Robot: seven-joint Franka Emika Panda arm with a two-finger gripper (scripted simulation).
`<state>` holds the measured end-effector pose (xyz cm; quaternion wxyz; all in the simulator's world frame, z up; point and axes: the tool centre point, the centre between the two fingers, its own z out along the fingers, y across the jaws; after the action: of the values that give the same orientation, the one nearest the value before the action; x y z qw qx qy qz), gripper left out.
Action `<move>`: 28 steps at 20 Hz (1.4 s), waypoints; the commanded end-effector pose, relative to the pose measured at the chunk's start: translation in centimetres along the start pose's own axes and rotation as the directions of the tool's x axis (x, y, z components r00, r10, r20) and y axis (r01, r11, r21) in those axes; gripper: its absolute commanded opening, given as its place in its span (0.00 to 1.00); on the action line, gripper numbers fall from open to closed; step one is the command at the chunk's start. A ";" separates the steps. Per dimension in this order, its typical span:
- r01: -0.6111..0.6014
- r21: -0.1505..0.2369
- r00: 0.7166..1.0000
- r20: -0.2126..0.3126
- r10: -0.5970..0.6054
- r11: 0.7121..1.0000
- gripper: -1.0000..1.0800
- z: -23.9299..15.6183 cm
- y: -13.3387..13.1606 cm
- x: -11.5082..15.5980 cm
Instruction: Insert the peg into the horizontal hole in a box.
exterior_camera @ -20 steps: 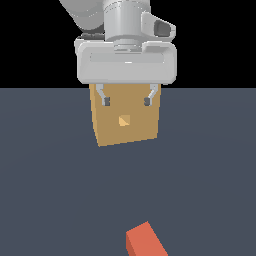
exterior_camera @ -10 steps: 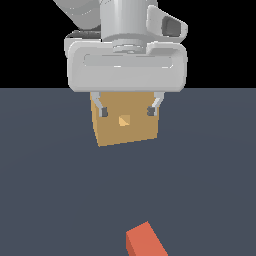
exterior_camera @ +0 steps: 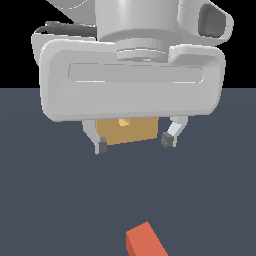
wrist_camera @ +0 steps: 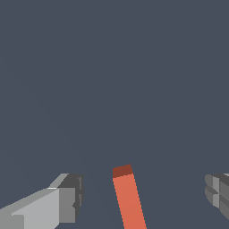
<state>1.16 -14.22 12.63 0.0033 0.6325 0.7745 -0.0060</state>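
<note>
1. Approaching: gripper [exterior_camera: 133, 143] spread wide, holding nothing.
2. Peg [wrist_camera: 129, 197] lies on the floor near the camera, box [exterior_camera: 126, 130] behind.
3. Centre fingers [wrist_camera: 67, 203] astride the peg, descend squarely.

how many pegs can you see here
1. The peg lies on the floor near the exterior view's lower edge, well apart from the box; in the wrist view it sits between the open hand's fingers.
</note>
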 end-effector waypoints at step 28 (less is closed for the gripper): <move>0.218 -0.008 0.976 -0.011 -0.218 0.976 0.96 6.0 2.5 -19.0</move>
<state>7.14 -32.06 7.00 0.0001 0.5461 0.8377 -0.0005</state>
